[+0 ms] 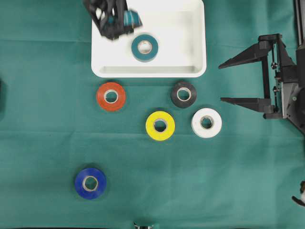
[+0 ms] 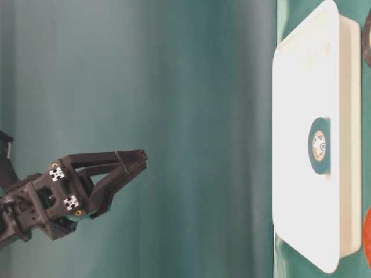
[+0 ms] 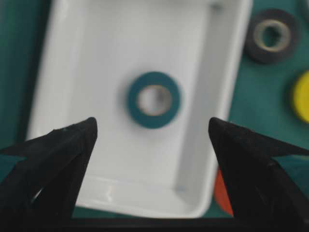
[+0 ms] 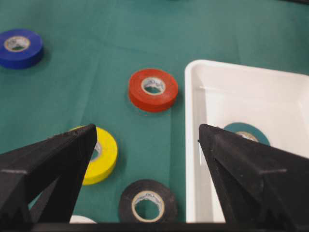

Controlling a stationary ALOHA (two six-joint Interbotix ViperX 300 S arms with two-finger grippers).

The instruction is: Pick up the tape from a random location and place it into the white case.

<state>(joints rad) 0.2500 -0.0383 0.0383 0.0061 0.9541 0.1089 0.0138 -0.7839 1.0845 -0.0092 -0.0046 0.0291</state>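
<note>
A teal tape roll [image 1: 145, 47] [image 3: 154, 99] lies flat inside the white case [image 1: 190, 28] [image 3: 96, 72], left of its middle. My left gripper [image 1: 116, 26] [image 3: 152, 123] hangs above the case's left end, open, with nothing between its fingers; the table-level view shows the left gripper [image 2: 136, 162] well clear of the case [image 2: 301, 87]. My right gripper [image 1: 221, 82] [image 4: 147, 128] stands open and empty at the right side of the table. It faces the black tape [image 4: 147, 200] and the case's corner [image 4: 193, 96].
On the green cloth below the case lie a red tape [image 1: 111, 96], a black tape [image 1: 183, 94], a yellow tape [image 1: 160, 125] and a white tape [image 1: 206, 122]. A blue tape [image 1: 90, 183] lies apart at the lower left.
</note>
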